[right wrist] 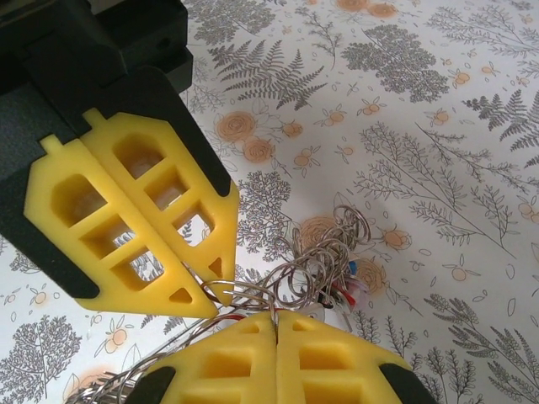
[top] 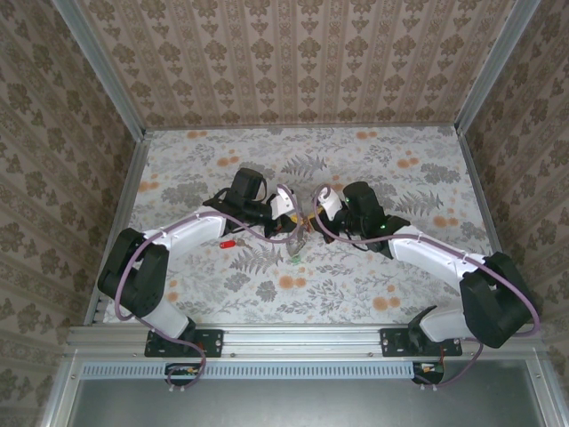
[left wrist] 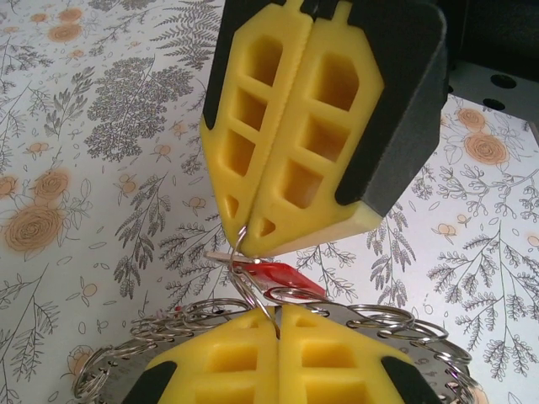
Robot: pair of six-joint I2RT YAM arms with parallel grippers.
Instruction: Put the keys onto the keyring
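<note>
From above, the two arms meet over the middle of the floral bench (top: 400, 178). The keyring (top: 303, 233) is a small tangle of wire loops right under that meeting point. The left fingers (left wrist: 227, 358) are clenched, with a thin loop of the keyring running into the seam between them. The right fingers (left wrist: 312, 143) face them tip to tip and are clenched too, pinching the same wire at their very ends.

The top view gives the wider layout. A red key (top: 228, 242) lies alone on the bench, left of the keyring and apart from it, near the left forearm. A green key (top: 293, 260) lies just on the near side of the tangle.

The left wrist view brings up a second red key (left wrist: 282, 276) between the two pairs of fingers, close against the pinched wire (threaded or merely touching, I cannot tell). The right wrist view shows the bundle of loops spilling to the right of the fingers, with a blue key head (right wrist: 350, 268) tucked among them.

Open bench runs from the arms to the back wall (top: 293, 62). On either side it runs to the metal rails (top: 124, 205) at the foot of the patterned side walls. Purple cables (top: 120, 276) trail along both arms.
</note>
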